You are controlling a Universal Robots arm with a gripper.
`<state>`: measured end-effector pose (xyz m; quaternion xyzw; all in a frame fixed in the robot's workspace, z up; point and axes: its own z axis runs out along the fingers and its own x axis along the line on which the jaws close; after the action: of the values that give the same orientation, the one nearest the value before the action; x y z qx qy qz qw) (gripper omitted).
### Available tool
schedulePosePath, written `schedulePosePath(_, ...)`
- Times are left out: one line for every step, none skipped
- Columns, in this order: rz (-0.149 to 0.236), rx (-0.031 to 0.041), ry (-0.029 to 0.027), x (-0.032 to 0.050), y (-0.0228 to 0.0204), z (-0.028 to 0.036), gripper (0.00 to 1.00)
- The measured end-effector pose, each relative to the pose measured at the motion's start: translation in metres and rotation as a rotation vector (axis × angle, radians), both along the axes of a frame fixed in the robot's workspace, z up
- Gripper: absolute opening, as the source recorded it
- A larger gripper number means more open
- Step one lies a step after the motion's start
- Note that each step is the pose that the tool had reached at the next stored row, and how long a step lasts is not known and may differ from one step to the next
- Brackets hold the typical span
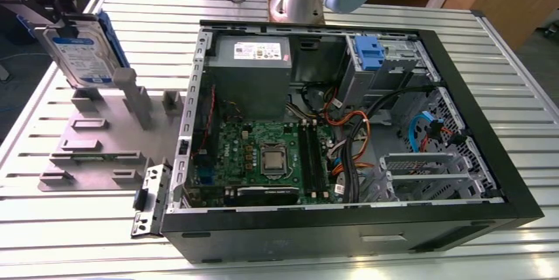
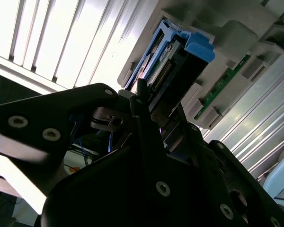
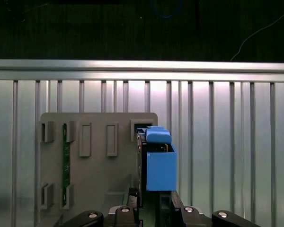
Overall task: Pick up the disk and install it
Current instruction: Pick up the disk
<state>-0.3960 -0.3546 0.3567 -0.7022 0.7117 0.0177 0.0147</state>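
At about 10 o'clock in the exterior view, the gripper (image 1: 68, 17) has its jaws closed on the disk (image 1: 80, 54). The disk stands on edge with its label toward the camera, over the grey fixture plate (image 1: 96, 156) on the slatted aluminium tabletop (image 1: 52, 227). In both wrist views the jaws press on the disk's two flat faces, its blue carrier tab (image 3: 157, 136) pointing away from the gripper. At 3 o'clock from the plate lies the open computer case (image 1: 349, 227), its motherboard (image 1: 262, 156) exposed, with a power supply (image 1: 249, 64) at its 11 o'clock and a blue bracket (image 1: 368, 54) at its 1 o'clock.
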Motion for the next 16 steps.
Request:
schedulePosePath(0.0, 0.0, 0.0, 0.0, 0.0, 0.0004, 0.35)
schedulePosePath(0.0, 0.0, 0.0, 0.0, 0.0, 0.0008, 0.35)
schedulePosePath(0.0, 0.0001, -0.0001, 0.0, 0.0, 0.0009, 0.35)
schedulePosePath(0.0, 0.0, 0.0, 0.0, 0.0, 0.0013, 0.35)
schedulePosePath(0.0, 0.0, 0.0, 0.0, 0.0, 0.0017, 0.35)
schedulePosePath(0.0, 0.0, 0.0, 0.0, 0.0, 0.0017, 0.35)
schedulePosePath(0.0, 0.0, 0.0, 0.0, 0.0, 0.0017, 0.35)
schedulePosePath(0.0, 0.0, 0.0001, 0.0, 0.0, 0.0017, 0.35)
schedulePosePath(0.0, 0.0, 0.0, 0.0, 0.0, 0.0017, 0.35)
schedulePosePath(0.0, 0.0, 0.0001, 0.0, 0.0, 0.0018, 0.35)
schedulePosePath(0.0, 0.0, 0.0002, 0.0, 0.0, 0.002, 0.35)
schedulePosePath(0.0, -0.0001, 0.0001, 0.0, 0.0, 0.0022, 0.35)
schedulePosePath(0.0, -0.0002, 0.0004, 0.0, 0.0, 0.0028, 0.35)
schedulePosePath(0.0, -0.0001, 0.0002, 0.0, 0.0, 0.0034, 0.35)
schedulePosePath(0.0, -0.0001, 0.0002, 0.0, 0.0, 0.0043, 0.35)
schedulePosePath(0.0, 0.0, 0.0001, 0.0, 0.0, 0.0052, 0.35)
